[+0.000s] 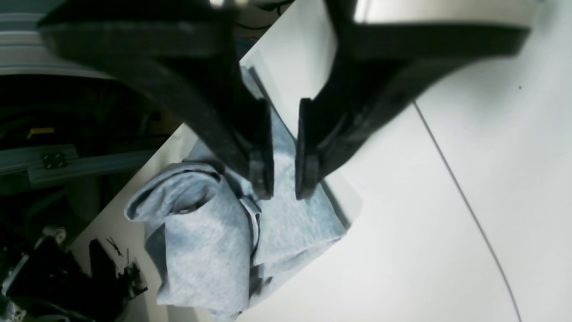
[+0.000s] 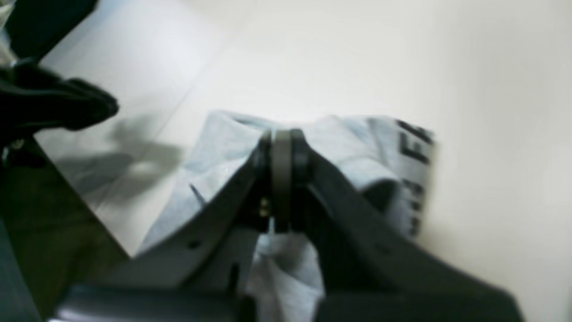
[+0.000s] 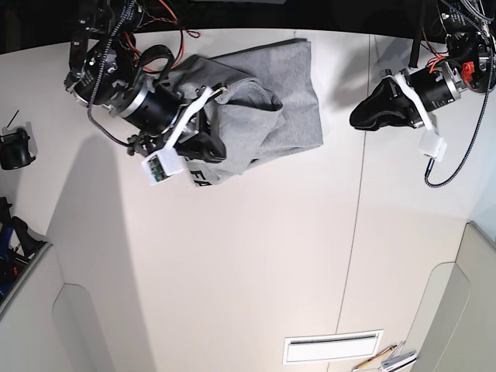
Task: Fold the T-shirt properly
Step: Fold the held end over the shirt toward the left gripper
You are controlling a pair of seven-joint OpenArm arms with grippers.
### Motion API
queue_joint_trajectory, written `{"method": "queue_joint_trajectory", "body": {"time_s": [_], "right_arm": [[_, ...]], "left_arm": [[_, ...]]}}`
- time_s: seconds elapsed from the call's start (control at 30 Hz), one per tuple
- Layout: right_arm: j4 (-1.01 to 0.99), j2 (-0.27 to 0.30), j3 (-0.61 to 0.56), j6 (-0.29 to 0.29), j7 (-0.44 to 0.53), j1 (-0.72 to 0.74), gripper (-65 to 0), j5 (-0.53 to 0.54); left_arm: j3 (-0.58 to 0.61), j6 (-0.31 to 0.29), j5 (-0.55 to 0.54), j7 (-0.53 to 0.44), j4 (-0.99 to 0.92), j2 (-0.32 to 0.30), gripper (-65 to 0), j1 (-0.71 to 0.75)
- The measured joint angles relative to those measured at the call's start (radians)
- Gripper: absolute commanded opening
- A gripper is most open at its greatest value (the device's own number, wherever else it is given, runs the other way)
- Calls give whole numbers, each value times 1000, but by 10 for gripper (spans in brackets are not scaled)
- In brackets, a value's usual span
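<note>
The grey T-shirt [image 3: 291, 101] lies crumpled at the far middle of the white table [image 3: 232, 256]. Black lettering [image 2: 413, 150] shows on a turned-up fold at its near edge. My right gripper [image 3: 208, 146] hovers above that near-left part. In the right wrist view the right gripper [image 2: 281, 138] is shut, its tips empty, with the T-shirt [image 2: 353, 138] below them. My left gripper [image 3: 360, 118] hovers over bare table to the right of the shirt. In the left wrist view the left gripper [image 1: 284, 185] stands narrowly open and empty, the T-shirt [image 1: 295, 223] below it.
A seam line [image 3: 356, 201] runs down the table right of the shirt. A black object [image 3: 15, 147] sits at the left edge. Red and black cables [image 3: 167, 23] trail along the far edge. A white slotted plate [image 3: 333, 347] and small tools [image 3: 387, 358] lie near the front right.
</note>
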Motion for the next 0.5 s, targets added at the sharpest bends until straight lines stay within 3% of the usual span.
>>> {"method": "queue_joint_trajectory", "body": {"time_s": [0.17,0.5], "right_arm": [[1,37,93,0,-19,-42,-650,23],[-69,75,83,0,69,-90,-650,16]], "left_arm": [[0,0,0,0,0,0,-557,0],[-1,0,-9,2,0,0,-557,0]]}}
